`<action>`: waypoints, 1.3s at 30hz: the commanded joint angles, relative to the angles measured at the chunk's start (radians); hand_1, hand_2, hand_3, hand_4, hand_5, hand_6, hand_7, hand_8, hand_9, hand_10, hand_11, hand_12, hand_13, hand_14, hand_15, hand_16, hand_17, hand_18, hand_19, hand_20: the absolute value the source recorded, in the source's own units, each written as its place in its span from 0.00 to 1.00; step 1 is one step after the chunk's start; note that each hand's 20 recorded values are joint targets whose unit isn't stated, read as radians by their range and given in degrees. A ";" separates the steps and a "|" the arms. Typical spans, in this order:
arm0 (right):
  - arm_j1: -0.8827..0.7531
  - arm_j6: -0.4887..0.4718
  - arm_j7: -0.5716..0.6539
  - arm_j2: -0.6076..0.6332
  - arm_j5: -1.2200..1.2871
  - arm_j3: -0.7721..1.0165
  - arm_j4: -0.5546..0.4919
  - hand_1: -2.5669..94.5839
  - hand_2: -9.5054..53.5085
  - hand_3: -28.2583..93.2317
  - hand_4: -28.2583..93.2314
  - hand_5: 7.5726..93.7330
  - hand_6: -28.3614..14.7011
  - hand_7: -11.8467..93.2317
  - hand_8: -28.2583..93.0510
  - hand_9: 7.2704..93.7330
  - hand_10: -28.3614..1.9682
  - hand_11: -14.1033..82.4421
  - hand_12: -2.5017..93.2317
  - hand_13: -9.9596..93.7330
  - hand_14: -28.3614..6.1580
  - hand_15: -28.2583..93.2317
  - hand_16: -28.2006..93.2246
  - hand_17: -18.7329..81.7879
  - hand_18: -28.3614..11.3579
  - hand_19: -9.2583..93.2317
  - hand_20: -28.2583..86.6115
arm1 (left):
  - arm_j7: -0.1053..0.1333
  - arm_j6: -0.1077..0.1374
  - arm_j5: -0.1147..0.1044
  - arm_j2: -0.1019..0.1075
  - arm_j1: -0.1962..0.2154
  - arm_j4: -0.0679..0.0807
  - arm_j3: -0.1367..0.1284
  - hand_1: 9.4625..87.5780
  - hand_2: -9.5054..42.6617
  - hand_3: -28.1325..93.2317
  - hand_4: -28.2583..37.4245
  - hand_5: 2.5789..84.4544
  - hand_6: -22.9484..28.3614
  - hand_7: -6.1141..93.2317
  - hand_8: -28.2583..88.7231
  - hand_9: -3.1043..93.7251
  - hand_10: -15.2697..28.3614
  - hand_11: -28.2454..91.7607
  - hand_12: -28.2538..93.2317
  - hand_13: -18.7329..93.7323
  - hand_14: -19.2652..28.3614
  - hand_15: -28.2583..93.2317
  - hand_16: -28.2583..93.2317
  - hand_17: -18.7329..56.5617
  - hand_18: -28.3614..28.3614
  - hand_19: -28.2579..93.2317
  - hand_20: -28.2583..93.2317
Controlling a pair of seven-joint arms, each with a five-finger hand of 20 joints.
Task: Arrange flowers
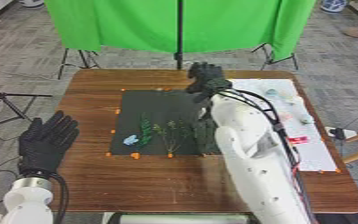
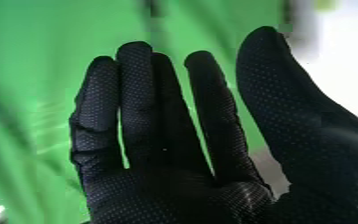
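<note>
In the head view my right hand (image 1: 207, 75) is over the far part of the table, beyond the dark mat (image 1: 153, 102); my left hand (image 1: 47, 139) is held open above the table's left edge. Straight fingers make up the right hand (image 2: 171, 150) in the right wrist view, with nothing held. On the mat rest a blue flower (image 1: 131, 140), a green sprig (image 1: 145, 129) beside it and a thin-stemmed sprig (image 1: 171, 136). Pale flowers (image 1: 273, 93) and a pink-red item (image 1: 298, 140) lie on the white sheet (image 1: 316, 159) at the right.
My right arm crosses above the mat's right side and partly covers the white sheet. Orange pieces (image 1: 135, 156) line the mat's edges on the brown table (image 1: 149, 185). A green cloth (image 1: 122, 25) hangs on stands behind the table.
</note>
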 commanded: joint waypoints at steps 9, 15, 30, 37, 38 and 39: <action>-0.147 -0.230 0.059 0.244 -0.063 0.305 0.009 0.50 0.00 0.87 0.00 0.47 0.51 0.27 0.14 0.36 0.25 0.27 0.20 0.40 0.25 0.67 0.36 0.38 0.11 0.84 0.59 | -0.026 -0.001 0.012 -0.016 0.018 0.017 -0.005 0.19 0.51 0.83 0.00 0.54 0.64 0.19 0.17 0.45 0.69 0.42 0.34 0.44 0.73 0.59 0.18 0.20 0.75 0.50 0.37; -0.148 -0.265 0.057 0.256 -0.072 0.325 0.055 0.53 0.00 0.86 0.00 0.48 0.58 0.27 0.14 0.36 0.36 0.26 0.19 0.41 0.27 0.66 0.36 0.39 0.11 0.84 0.60 | -0.039 -0.002 0.042 -0.026 0.017 0.021 -0.001 0.20 0.52 0.83 0.00 0.54 0.65 0.19 0.17 0.45 0.69 0.42 0.34 0.44 0.73 0.59 0.18 0.20 0.76 0.50 0.37; -0.229 -0.121 0.148 0.246 -0.016 0.357 0.075 0.69 0.00 0.75 0.00 0.68 0.63 0.33 0.22 0.71 0.53 0.29 0.39 0.67 0.56 0.63 0.58 0.53 0.20 0.88 0.59 | -0.036 0.031 0.026 -0.038 0.043 0.008 0.000 0.20 0.53 0.82 0.00 0.54 0.65 0.19 0.17 0.45 0.69 0.42 0.34 0.44 0.73 0.60 0.18 0.20 0.76 0.51 0.37; -0.232 0.025 0.166 0.270 0.034 0.331 0.026 0.70 0.00 0.76 0.00 0.76 0.64 0.45 0.28 0.84 0.54 0.33 0.55 0.71 0.56 0.67 0.62 0.53 0.20 0.89 0.60 | -0.034 0.038 0.028 -0.037 0.046 0.004 -0.013 0.21 0.54 0.82 0.00 0.54 0.65 0.19 0.17 0.45 0.69 0.42 0.34 0.44 0.74 0.60 0.18 0.19 0.76 0.51 0.37; -0.220 0.035 0.158 0.270 0.031 0.315 0.011 0.70 0.00 0.76 0.00 0.76 0.64 0.45 0.28 0.84 0.54 0.33 0.55 0.71 0.56 0.67 0.62 0.53 0.20 0.89 0.60 | -0.035 0.037 0.029 -0.038 0.050 0.005 -0.016 0.21 0.54 0.82 0.00 0.54 0.65 0.19 0.17 0.45 0.70 0.42 0.34 0.44 0.74 0.60 0.18 0.19 0.76 0.51 0.37; -0.209 0.038 0.138 0.267 0.025 0.301 -0.008 0.70 0.00 0.76 0.00 0.76 0.64 0.45 0.28 0.84 0.54 0.33 0.55 0.71 0.56 0.66 0.62 0.53 0.20 0.89 0.60 | -0.031 0.043 0.026 -0.037 0.056 0.003 -0.017 0.21 0.54 0.82 0.00 0.55 0.65 0.19 0.17 0.45 0.70 0.42 0.34 0.44 0.74 0.60 0.18 0.19 0.76 0.51 0.37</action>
